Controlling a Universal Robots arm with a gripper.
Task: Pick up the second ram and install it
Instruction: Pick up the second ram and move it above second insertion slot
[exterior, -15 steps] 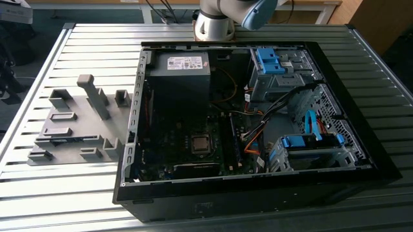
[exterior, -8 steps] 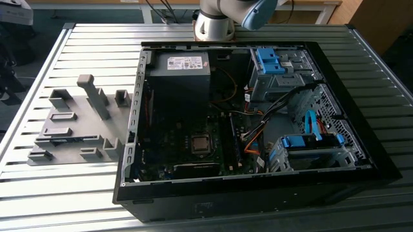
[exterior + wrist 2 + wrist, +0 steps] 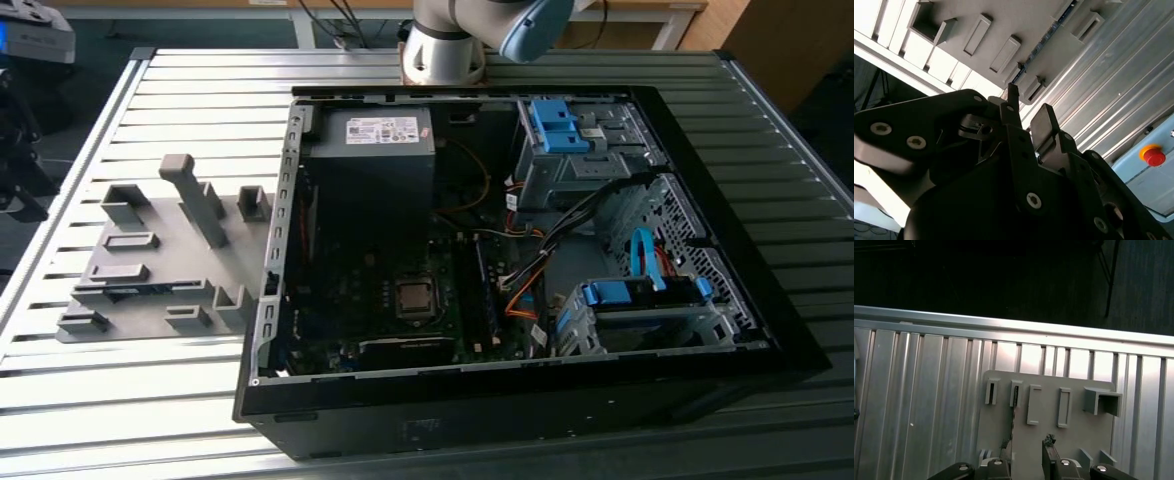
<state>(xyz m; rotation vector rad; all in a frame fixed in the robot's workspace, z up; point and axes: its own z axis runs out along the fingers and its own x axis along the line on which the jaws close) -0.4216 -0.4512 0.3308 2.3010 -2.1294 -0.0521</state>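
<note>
PC case (image 3: 534,410) is lying open mid-frame, fixture plate (image 3: 180,262) sitting at the exterior view's left. In the first wrist view your gripper (image 3: 1026,450) is hovering above the plate, jaws apart, holding nothing. The second ram (image 3: 1013,415) is standing in the plate; pick and install pending.

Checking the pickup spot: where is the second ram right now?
On the exterior view's left, the second ram sits on edge in the grey fixture plate, outside the open computer case.
</note>
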